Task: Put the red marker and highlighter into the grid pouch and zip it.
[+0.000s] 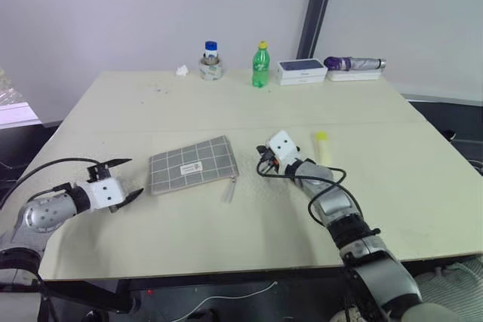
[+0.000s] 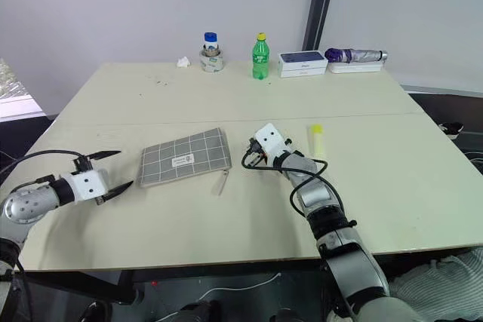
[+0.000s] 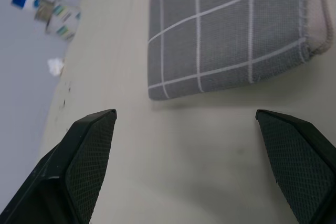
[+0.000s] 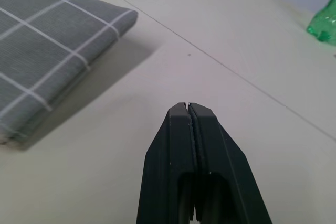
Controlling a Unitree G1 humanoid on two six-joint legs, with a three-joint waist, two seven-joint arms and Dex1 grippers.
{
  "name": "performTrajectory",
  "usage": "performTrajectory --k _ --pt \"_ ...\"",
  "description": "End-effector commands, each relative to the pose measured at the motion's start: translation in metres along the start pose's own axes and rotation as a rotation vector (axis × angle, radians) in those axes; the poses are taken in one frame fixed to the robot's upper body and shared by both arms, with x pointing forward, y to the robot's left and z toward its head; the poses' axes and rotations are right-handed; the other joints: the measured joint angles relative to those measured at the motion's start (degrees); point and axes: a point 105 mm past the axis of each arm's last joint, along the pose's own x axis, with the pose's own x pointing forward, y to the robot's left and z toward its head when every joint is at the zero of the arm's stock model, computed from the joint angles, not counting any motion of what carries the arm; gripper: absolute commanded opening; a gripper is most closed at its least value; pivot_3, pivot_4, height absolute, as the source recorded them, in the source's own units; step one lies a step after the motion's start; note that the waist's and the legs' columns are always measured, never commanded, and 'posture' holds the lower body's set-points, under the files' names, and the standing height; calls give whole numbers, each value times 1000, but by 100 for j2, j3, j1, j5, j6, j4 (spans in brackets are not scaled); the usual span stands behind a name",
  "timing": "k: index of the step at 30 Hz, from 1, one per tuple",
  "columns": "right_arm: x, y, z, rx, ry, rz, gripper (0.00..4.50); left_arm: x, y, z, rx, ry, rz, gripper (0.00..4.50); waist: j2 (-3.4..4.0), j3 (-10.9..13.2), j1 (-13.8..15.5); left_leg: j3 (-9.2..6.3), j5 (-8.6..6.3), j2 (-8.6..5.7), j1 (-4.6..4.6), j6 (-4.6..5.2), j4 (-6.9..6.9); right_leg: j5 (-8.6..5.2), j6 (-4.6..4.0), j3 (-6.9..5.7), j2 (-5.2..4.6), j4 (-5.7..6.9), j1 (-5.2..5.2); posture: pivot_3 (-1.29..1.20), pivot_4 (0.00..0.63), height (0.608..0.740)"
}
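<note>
- Table (image 1: 151, 107): pale cream top, faint seam running across the middle, small dark specks toward the far left.
- Grid pouch (image 1: 193, 164): lying flat near the centre, white label facing up, zipper pull (image 1: 228, 191) trailing off its near right corner.
- Highlighter (image 1: 322, 145): lying right of the pouch, well apart from it.
- Far edge, left to right: crumpled white scrap (image 1: 182, 70), blue-capped bottle (image 1: 210, 60) standing inside a tape roll, green bottle (image 1: 260, 65) upright, white box (image 1: 301, 72), folded purple umbrella (image 1: 353, 63) resting on a flat white item.
</note>
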Motion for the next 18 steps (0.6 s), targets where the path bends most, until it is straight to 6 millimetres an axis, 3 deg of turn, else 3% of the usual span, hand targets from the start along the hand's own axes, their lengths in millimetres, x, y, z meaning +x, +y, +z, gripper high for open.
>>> performTrajectory --k 1,11,17,18 --pt "8 11 10 -34 -39 21 40 -2 -8 -2 53 0 -63 4500 0 0 -15 3 0 5 1 0 -1 0 0 0 2 3 -1 0 150 740" --pt "10 22 6 -31 -33 56 40 25 -30 27 63 -156 -134 4500 2 -1 39 12 0 12 2 0 10 0 0 2 1 12 -1 0 150 740" --pt "9 22 4 -43 -27 61 40 29 -37 27 66 -155 -168 4500 3 -2 33 12 0 12 3 0 10 0 0 2 1 15 -2 0 150 740" --pt "8 21 4 -46 -26 61 8 29 -39 26 52 -148 -176 4250 4 -3 33 12 0 12 3 0 10 0 0 2 1 15 -2 0 150 740"
